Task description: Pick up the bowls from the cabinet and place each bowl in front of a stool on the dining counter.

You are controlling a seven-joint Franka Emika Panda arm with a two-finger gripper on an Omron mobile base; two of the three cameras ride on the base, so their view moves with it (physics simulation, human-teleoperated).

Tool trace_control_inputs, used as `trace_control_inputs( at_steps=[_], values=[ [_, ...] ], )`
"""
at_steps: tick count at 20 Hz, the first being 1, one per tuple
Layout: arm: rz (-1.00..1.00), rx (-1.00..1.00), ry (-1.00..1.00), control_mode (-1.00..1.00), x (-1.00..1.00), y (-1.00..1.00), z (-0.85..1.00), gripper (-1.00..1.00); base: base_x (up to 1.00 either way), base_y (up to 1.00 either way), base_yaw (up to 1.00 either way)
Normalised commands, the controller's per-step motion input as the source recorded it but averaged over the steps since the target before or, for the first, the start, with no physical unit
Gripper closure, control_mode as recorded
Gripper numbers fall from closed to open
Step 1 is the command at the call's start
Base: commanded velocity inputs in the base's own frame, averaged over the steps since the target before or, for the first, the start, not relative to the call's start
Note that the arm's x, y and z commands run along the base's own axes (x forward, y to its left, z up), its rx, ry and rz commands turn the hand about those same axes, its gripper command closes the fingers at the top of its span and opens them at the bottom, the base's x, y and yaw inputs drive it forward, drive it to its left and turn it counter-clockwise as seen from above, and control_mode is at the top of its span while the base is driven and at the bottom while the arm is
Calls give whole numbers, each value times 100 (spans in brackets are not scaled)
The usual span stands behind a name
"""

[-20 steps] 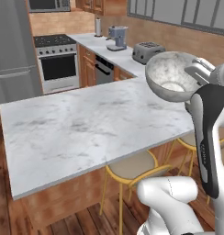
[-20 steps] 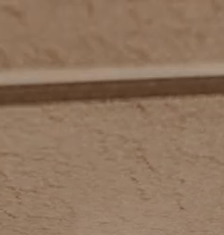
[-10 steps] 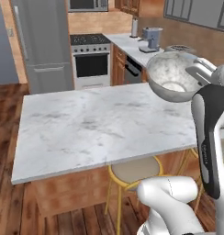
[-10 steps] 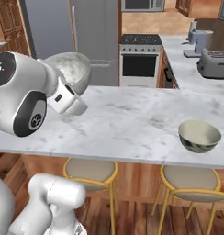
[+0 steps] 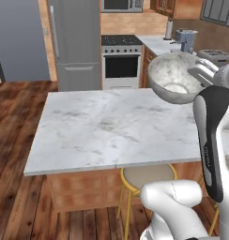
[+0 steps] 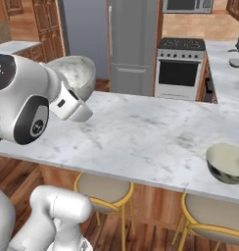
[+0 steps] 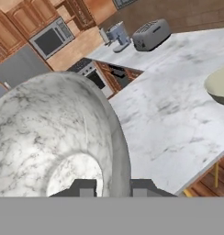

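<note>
The dining counter (image 5: 111, 129) spreads as a wide veined marble slab, its near edge running straight above the stools (image 6: 104, 188), and most of its top lies bare from the far edge to the near one. Beyond its far edge, a strip of wooden floor (image 5: 22, 93) separates it from the grey refrigerator (image 5: 74, 42) and the white-fronted stove (image 5: 122, 61). A second stool (image 6: 214, 215) stands just under the slab near the right end in the right base view. Held in the air over the near side of the slab is the speckled stone-look bowl (image 5: 175, 77), tilted so its hollow faces the camera in the left base view; the gripper (image 7: 113, 188) is clenched on its rim, one fingertip inside the wall and one outside. The cream bowl (image 6: 228, 163) with the dark patterned outside rests upright on the marble close to the near edge, directly above the second stool, well apart from the held bowl.
</note>
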Motion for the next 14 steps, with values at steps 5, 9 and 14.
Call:
trace_control_inputs(
  at_steps=[5,9,14],
  values=[
    [0,0,0,100,0,0,0,100,55,-13,33],
    [0,0,0,100,0,0,0,100,21,-1,8],
    [0,0,0,100,0,0,0,100,0,-1,2]
  ],
)
